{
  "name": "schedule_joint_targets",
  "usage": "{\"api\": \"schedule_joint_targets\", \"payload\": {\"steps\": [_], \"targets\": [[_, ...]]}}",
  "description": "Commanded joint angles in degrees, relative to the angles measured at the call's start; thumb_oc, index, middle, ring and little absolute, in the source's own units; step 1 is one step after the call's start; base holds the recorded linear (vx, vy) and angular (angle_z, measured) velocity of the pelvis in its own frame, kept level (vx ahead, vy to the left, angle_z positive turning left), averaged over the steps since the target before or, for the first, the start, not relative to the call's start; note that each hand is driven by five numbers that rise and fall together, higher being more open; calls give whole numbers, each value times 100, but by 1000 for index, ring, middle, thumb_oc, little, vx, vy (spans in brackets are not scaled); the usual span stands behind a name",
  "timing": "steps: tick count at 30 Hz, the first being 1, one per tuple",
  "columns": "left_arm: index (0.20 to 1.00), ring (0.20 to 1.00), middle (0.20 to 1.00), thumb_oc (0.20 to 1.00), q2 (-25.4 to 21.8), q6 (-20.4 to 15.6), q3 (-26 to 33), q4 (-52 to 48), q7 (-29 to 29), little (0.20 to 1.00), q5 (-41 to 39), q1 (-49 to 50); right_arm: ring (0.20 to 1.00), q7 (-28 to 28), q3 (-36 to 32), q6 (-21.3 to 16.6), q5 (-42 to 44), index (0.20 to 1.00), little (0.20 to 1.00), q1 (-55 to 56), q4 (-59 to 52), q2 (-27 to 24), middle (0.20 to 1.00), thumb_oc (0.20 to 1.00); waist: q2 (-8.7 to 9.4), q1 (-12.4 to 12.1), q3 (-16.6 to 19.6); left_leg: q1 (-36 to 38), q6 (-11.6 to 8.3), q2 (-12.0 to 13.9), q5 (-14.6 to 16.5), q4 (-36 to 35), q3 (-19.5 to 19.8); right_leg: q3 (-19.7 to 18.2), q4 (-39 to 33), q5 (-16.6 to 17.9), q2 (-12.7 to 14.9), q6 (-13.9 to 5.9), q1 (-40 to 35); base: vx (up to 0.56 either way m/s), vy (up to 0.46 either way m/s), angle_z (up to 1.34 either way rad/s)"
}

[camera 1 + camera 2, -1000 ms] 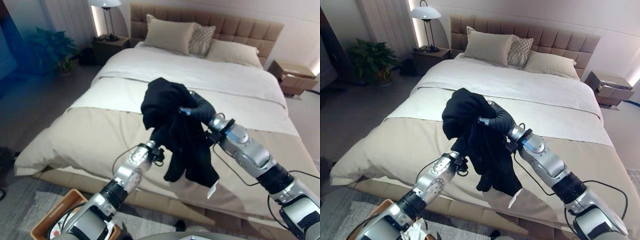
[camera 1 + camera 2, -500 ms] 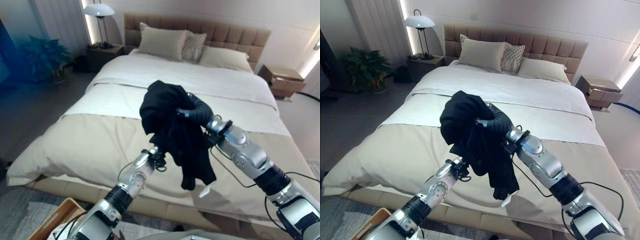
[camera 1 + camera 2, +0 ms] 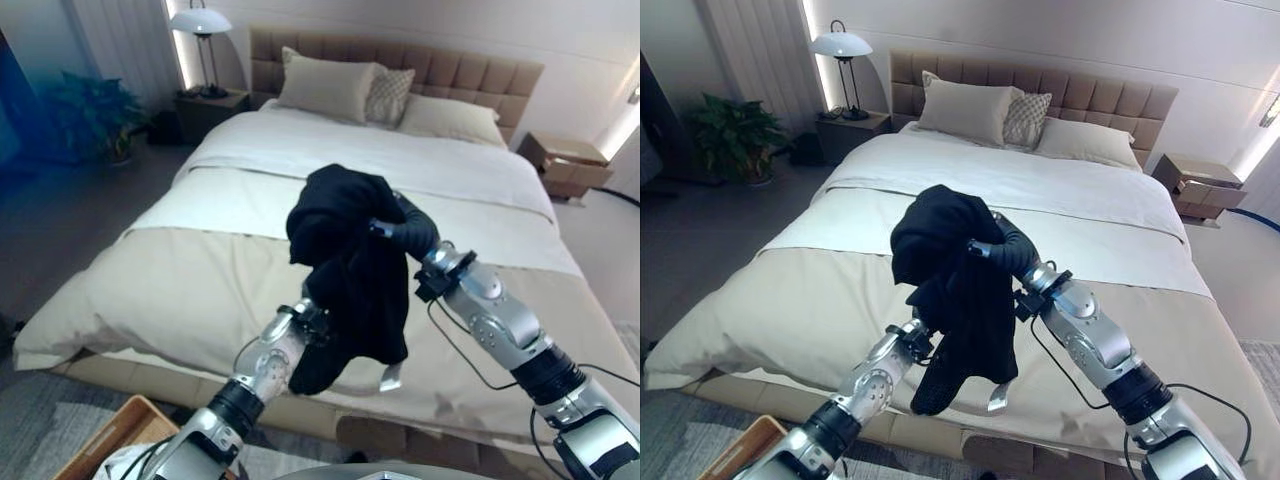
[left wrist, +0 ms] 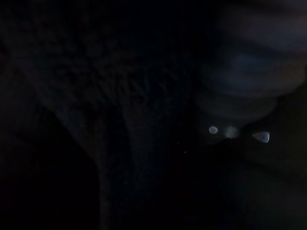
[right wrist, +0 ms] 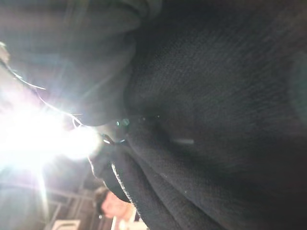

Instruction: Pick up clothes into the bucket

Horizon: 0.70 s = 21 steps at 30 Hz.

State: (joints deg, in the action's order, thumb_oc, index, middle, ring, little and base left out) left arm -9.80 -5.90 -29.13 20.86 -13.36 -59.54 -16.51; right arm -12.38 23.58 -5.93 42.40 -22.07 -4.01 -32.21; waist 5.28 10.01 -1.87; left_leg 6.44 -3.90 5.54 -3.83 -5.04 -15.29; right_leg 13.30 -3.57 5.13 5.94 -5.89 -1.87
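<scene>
Where the floor shows at the near left, the corner of a brown basket point(image 3: 95, 443) sits on a grey rug point(image 3: 40, 405). Above it both arms hold up a black garment point(image 3: 350, 265) over the near edge of the bed point(image 3: 180, 270). The left hand point(image 3: 300, 325) is buried in the hanging cloth from below, so I cannot tell how its fingers stand. The right hand point(image 3: 405, 228) reaches in from the right at the top of the bundle; its dark cover meets the cloth, and its fingers are hidden in the folds. A small white tag point(image 3: 391, 377) dangles from the garment's lower edge, with no print readable. The bed has a beige cover near and white bedding farther back, then three pillows point(image 3: 325, 85) against a tufted headboard point(image 3: 430, 62). A lamp point(image 3: 200, 22) and a plant point(image 3: 90, 115) stand far left, a nightstand point(image 3: 568, 165) far right.
</scene>
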Motion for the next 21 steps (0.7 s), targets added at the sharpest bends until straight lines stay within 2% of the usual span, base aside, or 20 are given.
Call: {"api": "schedule_joint_targets", "payload": {"steps": [1, 7, 16, 21], "targets": [[200, 200, 200, 200, 194, -403, 420, -686, -92, 200, -513, -176, 1000, 53, -657, -449, 379, 1000, 1000, -156, 139, 248, 1000, 1000, 159, -151, -138, 105, 141, -46, 558, 344, 598, 226, 384, -106, 524, -479, -163, 0, 0, 0], [200, 200, 200, 200, 179, -420, 351, -1168, -29, 200, -705, -114, 1000, 175, -800, -467, 327, 1000, 1000, 7, 469, 423, 1000, 1000, 152, -187, -164, 73, 152, -63, 560, 356, 654, 277, 396, -117, 545, -478, -177, 0, 0, 9], [200, 200, 200, 200, 184, -493, 200, -1842, 150, 200, -979, -106, 1000, 782, -1072, -525, 81, 1000, 1000, 60, 1504, 816, 1000, 1000, 137, -270, -222, 51, 162, -81, 551, 346, 760, 391, 413, -137, 575, -476, -230, -4, 1, 6], [200, 200, 200, 200, 151, -627, 434, -1977, 255, 200, -1001, -131, 1000, 974, -1223, -532, -152, 1000, 1000, 143, 1816, 854, 1000, 1000, 146, -310, -232, 48, 166, -87, 560, 360, 789, 422, 431, -147, 584, -475, -244, -7, 3, 7]]}}
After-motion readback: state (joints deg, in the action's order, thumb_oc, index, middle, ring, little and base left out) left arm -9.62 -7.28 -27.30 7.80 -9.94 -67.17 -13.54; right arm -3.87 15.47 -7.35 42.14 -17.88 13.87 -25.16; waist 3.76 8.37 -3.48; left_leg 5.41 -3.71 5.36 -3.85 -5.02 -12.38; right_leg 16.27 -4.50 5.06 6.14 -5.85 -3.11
